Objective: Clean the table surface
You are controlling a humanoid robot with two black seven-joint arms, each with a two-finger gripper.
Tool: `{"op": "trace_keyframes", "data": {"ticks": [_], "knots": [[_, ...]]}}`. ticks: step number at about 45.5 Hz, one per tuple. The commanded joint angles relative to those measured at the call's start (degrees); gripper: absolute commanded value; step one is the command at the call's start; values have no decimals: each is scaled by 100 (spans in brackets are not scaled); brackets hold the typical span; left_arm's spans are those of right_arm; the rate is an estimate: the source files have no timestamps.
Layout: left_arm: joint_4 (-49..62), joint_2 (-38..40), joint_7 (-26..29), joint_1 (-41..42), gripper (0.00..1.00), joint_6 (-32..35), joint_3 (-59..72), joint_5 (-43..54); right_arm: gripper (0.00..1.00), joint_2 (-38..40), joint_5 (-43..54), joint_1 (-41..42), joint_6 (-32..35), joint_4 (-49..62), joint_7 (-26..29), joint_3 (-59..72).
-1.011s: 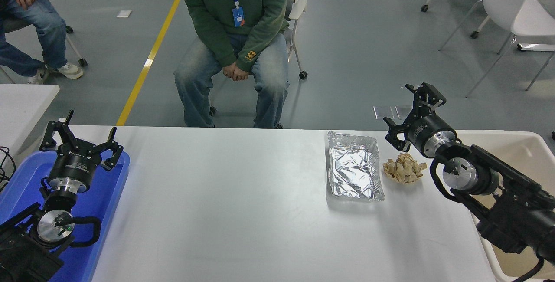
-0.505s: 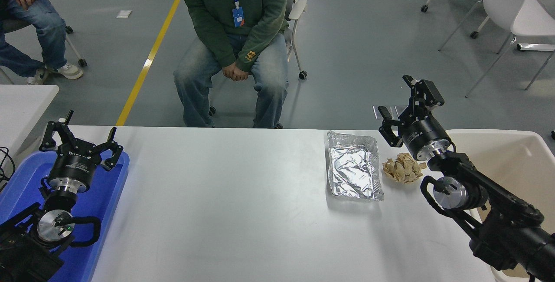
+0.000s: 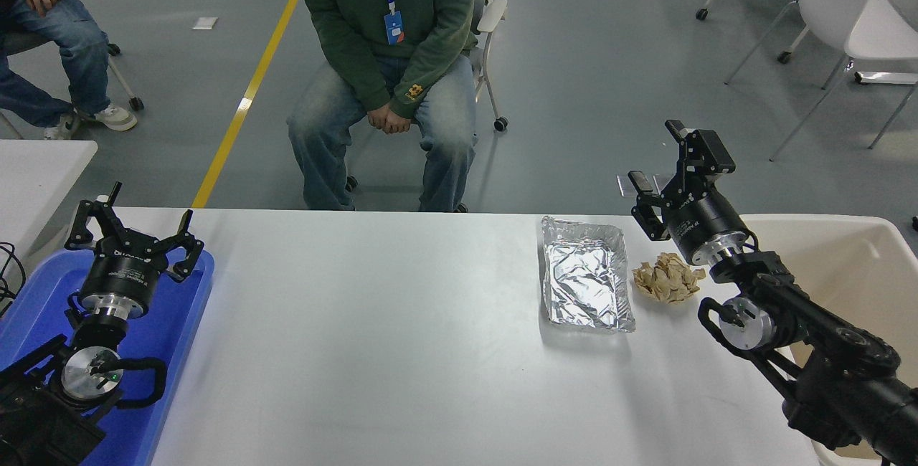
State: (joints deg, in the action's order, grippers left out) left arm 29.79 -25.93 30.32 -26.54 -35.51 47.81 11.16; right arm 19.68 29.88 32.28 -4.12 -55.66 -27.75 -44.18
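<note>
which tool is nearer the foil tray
Right. The right tool is raised just beyond the foil tray's far right corner; the left tool is far across the table over the blue tray.

There were two grippers, left (image 3: 130, 226) and right (image 3: 677, 165), two tables (image 3: 401, 337), one foil tray (image 3: 586, 272), one paper wad (image 3: 668, 277), one blue tray (image 3: 183, 308), one bin (image 3: 853, 258), two seated people (image 3: 391, 57) (image 3: 43, 29), and one white chair (image 3: 846, 14).
</note>
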Motion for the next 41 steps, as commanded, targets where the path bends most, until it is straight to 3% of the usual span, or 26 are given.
{"op": "trace_keyframes", "data": {"ticks": [1, 13, 41], "knots": [[-8, 0, 0, 0, 100, 0, 0, 0, 100, -70, 606, -73, -290, 205, 199, 14], [0, 0, 0, 0, 100, 0, 0, 0, 100, -553, 1696, -266, -853, 205, 340, 40], [0, 0, 0, 0, 100, 0, 0, 0, 100, -553, 1617, -134, -862, 213, 340, 111]]}}
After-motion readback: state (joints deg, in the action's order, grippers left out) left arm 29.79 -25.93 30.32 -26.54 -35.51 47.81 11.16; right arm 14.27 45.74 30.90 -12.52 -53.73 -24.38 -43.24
